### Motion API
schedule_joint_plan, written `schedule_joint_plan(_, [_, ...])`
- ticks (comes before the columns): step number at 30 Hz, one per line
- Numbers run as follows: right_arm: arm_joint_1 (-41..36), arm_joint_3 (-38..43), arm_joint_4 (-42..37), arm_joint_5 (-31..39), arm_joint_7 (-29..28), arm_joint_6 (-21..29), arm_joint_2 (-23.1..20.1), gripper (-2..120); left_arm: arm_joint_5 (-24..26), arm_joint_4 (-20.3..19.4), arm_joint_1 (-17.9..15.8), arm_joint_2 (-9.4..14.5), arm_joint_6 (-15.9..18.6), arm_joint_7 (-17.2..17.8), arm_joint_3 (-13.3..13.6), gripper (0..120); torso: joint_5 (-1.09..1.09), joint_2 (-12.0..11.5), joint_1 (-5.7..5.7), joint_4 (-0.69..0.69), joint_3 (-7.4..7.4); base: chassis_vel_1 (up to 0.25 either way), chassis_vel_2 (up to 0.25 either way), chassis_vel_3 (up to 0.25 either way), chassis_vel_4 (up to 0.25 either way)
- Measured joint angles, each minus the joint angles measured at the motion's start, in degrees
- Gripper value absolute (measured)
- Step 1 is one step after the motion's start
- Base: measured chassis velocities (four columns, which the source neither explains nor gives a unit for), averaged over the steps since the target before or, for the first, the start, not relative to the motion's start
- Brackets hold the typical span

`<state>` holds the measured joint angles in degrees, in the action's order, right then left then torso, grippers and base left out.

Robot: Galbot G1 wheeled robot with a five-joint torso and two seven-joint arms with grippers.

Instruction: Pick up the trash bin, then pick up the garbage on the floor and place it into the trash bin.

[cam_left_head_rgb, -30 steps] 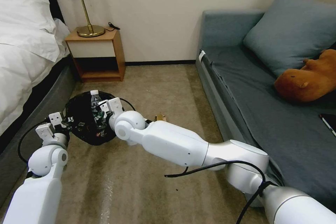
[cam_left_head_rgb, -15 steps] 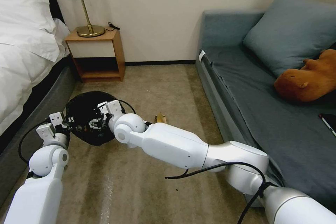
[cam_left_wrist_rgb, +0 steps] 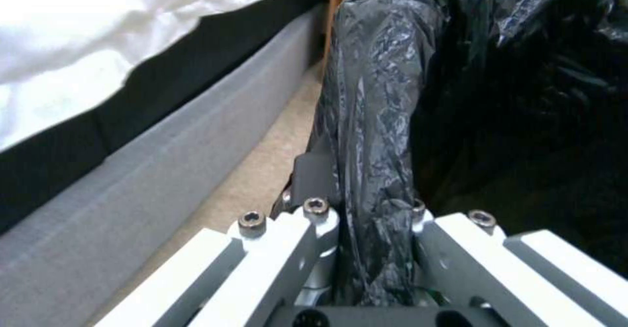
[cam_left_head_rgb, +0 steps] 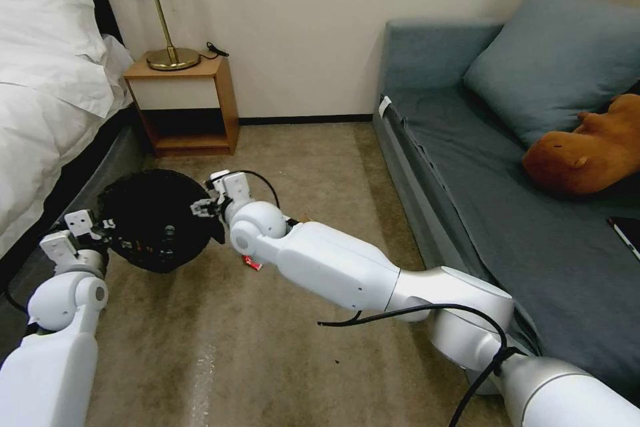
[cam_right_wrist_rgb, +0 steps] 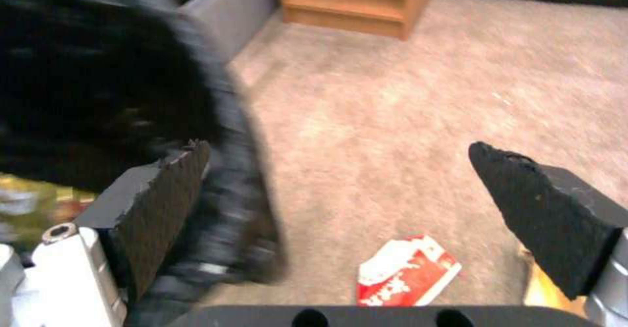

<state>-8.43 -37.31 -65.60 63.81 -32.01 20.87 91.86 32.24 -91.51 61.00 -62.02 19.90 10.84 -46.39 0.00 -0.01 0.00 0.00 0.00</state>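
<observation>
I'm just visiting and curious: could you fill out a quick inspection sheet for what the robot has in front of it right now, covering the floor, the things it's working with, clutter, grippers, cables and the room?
Surface: beige carpet.
Job's things: trash bin with its black bag, held up beside the bed; something yellowish lies inside it. Red-and-white packet on the carpet; a tan scrap beside it.
Clutter: nothing seen beyond the litter.
Grippers: left gripper shut on the bin's bagged rim; right gripper open, just past the bin's edge, above the packet.
Cables: black cable looping along the right arm.
Surroundings: bed, nightstand with lamp, blue sofa with a plush toy.
</observation>
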Motion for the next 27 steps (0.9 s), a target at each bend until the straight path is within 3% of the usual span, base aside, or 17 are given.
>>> schedule_joint_plan(12, [-3.04, 3.27, 10.49, -3.91, 5.15, -1.85, -1.85, 100, 1.39, 3.63, -1.26, 2.75, -1.15, 0.32, -1.79, 3, 0.00, 0.00, 0.00, 0.00, 0.00, 0.000, 0.000, 0.000, 0.000])
schedule_joint_plan(27, [-6.30, 3.94, 11.10, -5.40, 6.78, -2.08, -3.31, 100, 1.96, 4.99, -2.52, 3.42, -1.36, 0.13, -1.47, 3, 0.00, 0.00, 0.00, -0.01, 0.00, 0.000, 0.000, 0.000, 0.000])
